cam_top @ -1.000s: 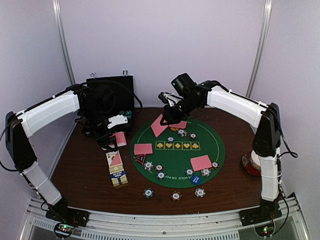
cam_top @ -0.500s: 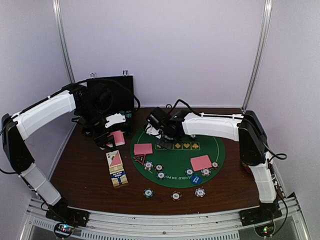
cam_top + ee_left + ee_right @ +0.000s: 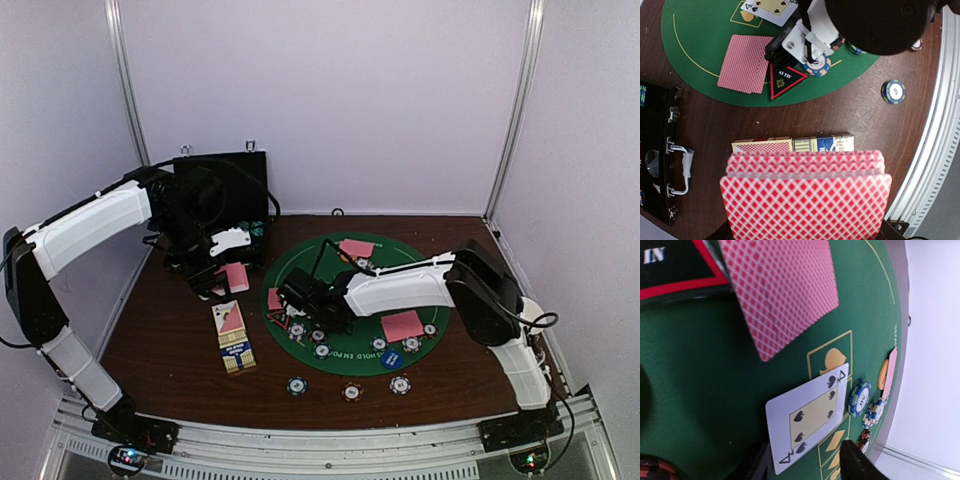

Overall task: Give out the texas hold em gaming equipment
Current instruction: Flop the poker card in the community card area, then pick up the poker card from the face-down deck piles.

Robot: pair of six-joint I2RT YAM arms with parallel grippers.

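My left gripper [image 3: 222, 278] hangs over the bare table left of the green mat [image 3: 350, 335], shut on a fanned deck of pink-backed cards [image 3: 805, 200] that hides its fingers. My right gripper [image 3: 297, 296] is low over the mat's left part, jaws open. A face-up four of spades [image 3: 807, 417] lies flat on the felt between its fingers [image 3: 852, 460]. Face-down cards lie beside it [image 3: 780, 290], at the far side [image 3: 357, 248] and at the right [image 3: 403, 326]. Striped chips [image 3: 859, 398] sit on the mat, and three more [image 3: 351, 392] lie in front of it. A blue button [image 3: 392, 358] sits at the near rim.
A card box [image 3: 233, 338] lies on the wood left of the mat. The black case [image 3: 222, 180] stands open at the back left. A black and red triangular marker [image 3: 782, 80] rests on the mat's left edge under the right wrist.
The right arm swung from the mat's far side down to its left part and its jaws opened. The card it carried now lies face-up. The left arm has barely moved.
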